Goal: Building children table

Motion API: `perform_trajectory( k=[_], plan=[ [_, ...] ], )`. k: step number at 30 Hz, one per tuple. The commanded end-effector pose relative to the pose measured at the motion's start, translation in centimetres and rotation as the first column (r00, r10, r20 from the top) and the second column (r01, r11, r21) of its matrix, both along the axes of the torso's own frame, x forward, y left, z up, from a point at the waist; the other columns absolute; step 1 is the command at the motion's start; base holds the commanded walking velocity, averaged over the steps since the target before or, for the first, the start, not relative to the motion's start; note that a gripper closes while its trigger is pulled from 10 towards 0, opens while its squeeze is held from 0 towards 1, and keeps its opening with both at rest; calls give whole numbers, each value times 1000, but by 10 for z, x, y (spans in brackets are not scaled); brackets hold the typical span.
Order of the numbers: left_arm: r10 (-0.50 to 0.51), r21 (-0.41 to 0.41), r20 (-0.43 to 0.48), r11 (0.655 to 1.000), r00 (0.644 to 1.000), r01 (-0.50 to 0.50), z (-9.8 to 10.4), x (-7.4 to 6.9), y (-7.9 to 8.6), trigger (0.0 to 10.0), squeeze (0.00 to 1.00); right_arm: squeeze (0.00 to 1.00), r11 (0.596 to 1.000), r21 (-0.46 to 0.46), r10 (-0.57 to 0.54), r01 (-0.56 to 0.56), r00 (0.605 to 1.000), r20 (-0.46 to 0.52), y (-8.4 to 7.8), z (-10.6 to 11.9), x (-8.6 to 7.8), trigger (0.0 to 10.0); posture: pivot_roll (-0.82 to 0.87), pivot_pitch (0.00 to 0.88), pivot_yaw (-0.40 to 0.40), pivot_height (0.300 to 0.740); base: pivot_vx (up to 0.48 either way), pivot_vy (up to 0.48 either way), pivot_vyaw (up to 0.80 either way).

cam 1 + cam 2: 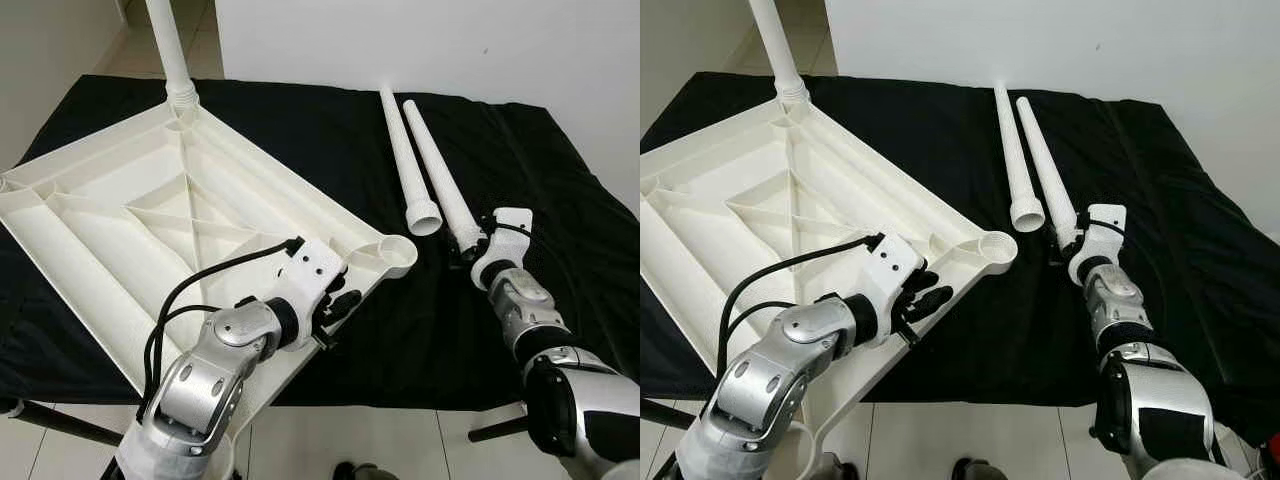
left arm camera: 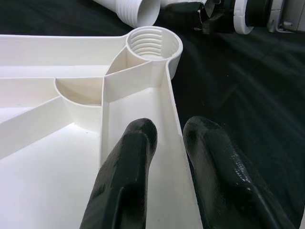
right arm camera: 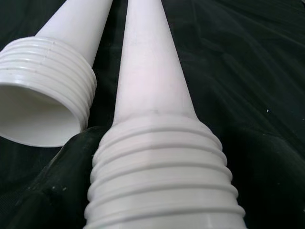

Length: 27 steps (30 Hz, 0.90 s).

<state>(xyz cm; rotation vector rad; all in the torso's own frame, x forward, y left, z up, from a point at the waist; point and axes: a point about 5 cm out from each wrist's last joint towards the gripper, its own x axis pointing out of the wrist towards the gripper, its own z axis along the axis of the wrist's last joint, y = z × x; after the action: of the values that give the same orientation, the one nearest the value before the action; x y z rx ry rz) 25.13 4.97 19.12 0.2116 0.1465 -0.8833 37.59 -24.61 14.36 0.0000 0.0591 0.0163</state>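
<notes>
A white plastic table top [image 1: 120, 215] lies upside down on the black cloth, with one white leg [image 1: 170, 50] standing screwed into its far corner. My left gripper [image 1: 340, 305] is partly open astride the table top's near rim, one finger [image 2: 128, 157] inside the wall and one outside, just short of the empty threaded corner socket [image 2: 153, 42]. Two loose legs lie side by side to the right. My right gripper [image 1: 468, 245] is shut on the threaded end of the right-hand leg [image 3: 152, 95]. The other leg [image 1: 405, 160] lies free, its open threaded end beside the socket.
The black cloth [image 1: 560, 200] covers the whole work surface, with bare cloth to the right of the legs. Its front edge drops to a light tiled floor [image 1: 400, 440]. A white wall [image 1: 450, 40] stands behind. A dark bar [image 1: 60, 425] crosses low on the left.
</notes>
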Motion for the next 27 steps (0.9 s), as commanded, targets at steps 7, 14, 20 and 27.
perform_trajectory(
  k=[7, 14, 20, 27],
  plan=[
    [69, 12, 26, 998, 997, -70, 3, 5, 2, 10000, 0, 0, 1000, -18, 15, -15, 999, -36, 2, -5, 0, 0, 62, 172, -58, 740, 0, 0, 0],
    [77, 7, 43, 997, 996, -77, 4, 9, 0, 10000, 0, 0, 999, -22, 35, -36, 998, -43, 1, -7, -2, 0, 54, 149, -67, 740, 0, 0, 0],
    [71, -22, 60, 997, 996, -70, 8, 12, -4, 10000, 0, 0, 999, -35, 8, -6, 999, 33, 0, -4, -4, 10000, 48, 114, -75, 740, 0, 0, 0],
    [51, -83, 61, 996, 997, -46, 13, 17, -7, 10000, 0, 0, 988, 16, -154, 153, 976, 157, -10, -3, -13, 10000, 23, 54, -70, 740, 0, 0, 0]
  ],
)
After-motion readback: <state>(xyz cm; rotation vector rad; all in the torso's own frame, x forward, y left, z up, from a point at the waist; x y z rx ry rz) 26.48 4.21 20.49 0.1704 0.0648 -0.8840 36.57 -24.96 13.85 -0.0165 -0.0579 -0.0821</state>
